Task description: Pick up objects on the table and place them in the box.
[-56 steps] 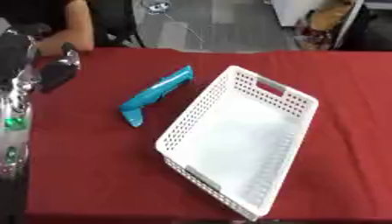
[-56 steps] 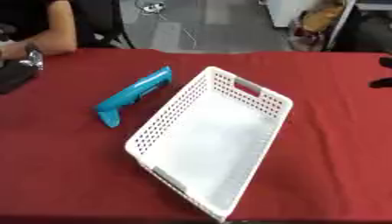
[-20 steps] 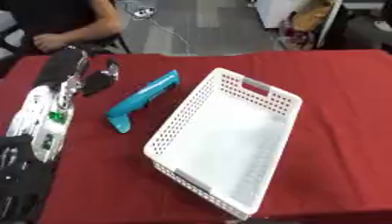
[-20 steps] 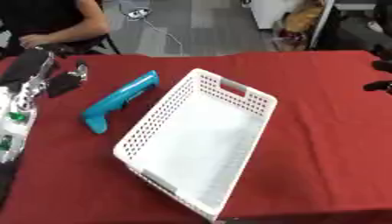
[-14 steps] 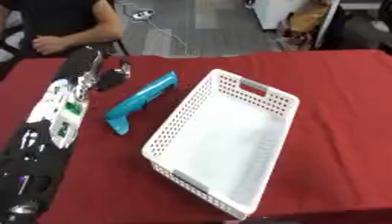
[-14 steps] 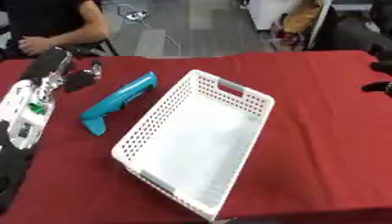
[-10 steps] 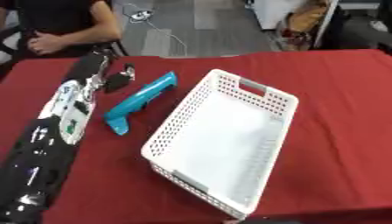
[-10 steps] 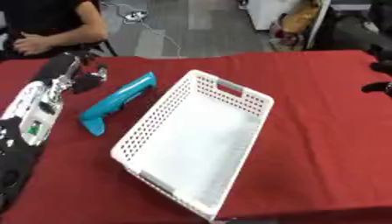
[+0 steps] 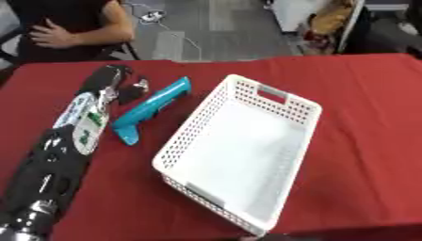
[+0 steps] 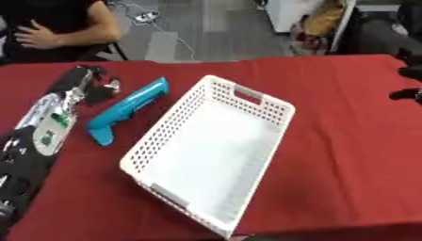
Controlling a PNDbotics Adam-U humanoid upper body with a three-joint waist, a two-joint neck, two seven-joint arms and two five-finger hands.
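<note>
1. Counter point(image 9: 362, 117) under a red cloth carries everything here and fills most of both views.
2. White perforated basket point(image 9: 247, 150) lies slantwise at the middle of the counter, with nothing inside it; a handle slot shows in its far end wall.
3. Left arm point(image 9: 62, 155), black with silver parts and a green-and-white label, reaches up along the left side of the counter.
4. Teal handheld tool point(image 9: 152, 109), long with a short bent end, lies on the cloth between the left arm and the basket's left wall, near the wall but apart from it.
5. Left hand point(image 9: 119, 84) sits at the far end of that arm, just beside the tool's upper half; its fingers look relaxed and grasp nothing.
6. Right hand point(image 10: 408, 77) shows only as dark shapes at the right edge of the right eye view, well apart from the basket; whether its fingers are released or clenched I cannot tell.
</note>
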